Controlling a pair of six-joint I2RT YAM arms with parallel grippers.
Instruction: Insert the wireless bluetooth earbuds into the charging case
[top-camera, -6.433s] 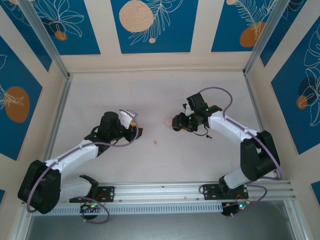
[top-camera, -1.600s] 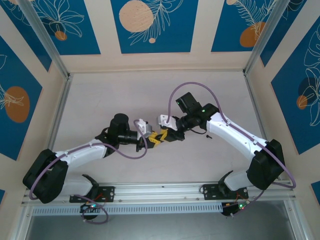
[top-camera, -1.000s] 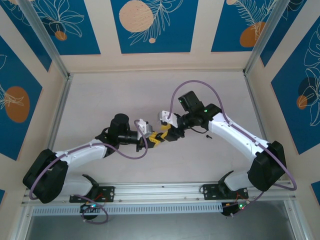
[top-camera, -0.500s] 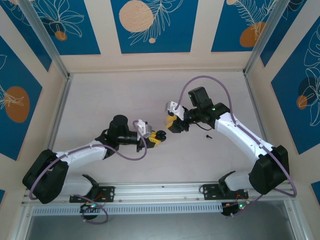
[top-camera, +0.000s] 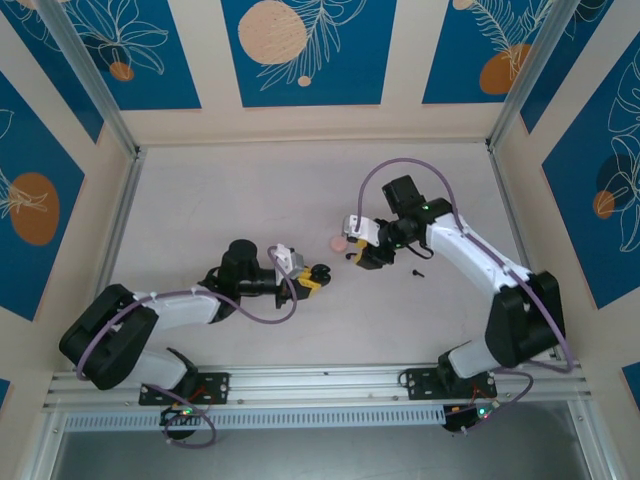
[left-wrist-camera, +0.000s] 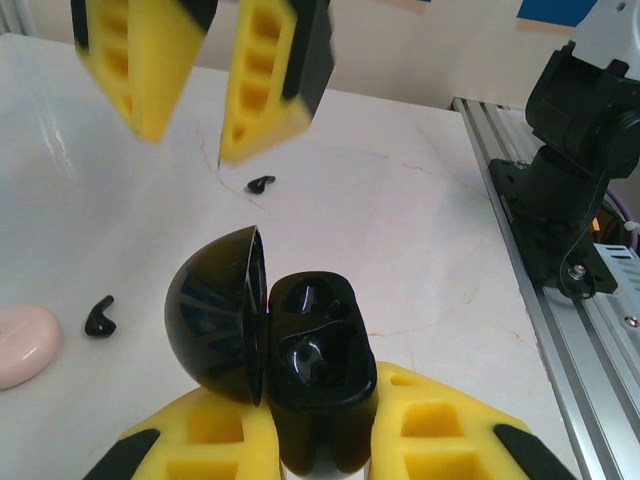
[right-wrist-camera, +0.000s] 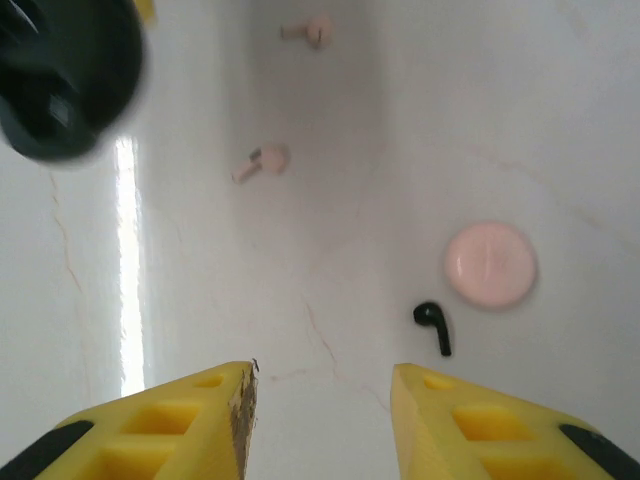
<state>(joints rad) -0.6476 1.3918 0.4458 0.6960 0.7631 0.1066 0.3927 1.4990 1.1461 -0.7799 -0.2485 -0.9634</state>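
Observation:
My left gripper (left-wrist-camera: 315, 405) is shut on the open black charging case (left-wrist-camera: 318, 350), whose lid (left-wrist-camera: 215, 312) is swung to the left and whose two wells look empty. From above, the left gripper (top-camera: 312, 277) holds that case at mid-table. My right gripper (right-wrist-camera: 322, 385) stands open above the table with nothing between its fingers, and sits just right of the case (top-camera: 360, 255). One black earbud (right-wrist-camera: 433, 322) lies just ahead of its right finger. Another black earbud (left-wrist-camera: 260, 184) lies farther off. Two pale pink earbuds (right-wrist-camera: 262, 160) (right-wrist-camera: 310, 30) lie farther ahead.
A closed round pink case (right-wrist-camera: 490, 264) lies beside the black earbud, just left of the right gripper (top-camera: 338, 243). A black earbud (top-camera: 418, 272) lies to the right of the right gripper. An aluminium rail (top-camera: 320, 380) runs along the near edge, and panel walls surround the table.
My right gripper has pulled away from the black case, up and to the right, and now hovers near the pink case. The left gripper still holds the open case, now farther in toward mid-table.

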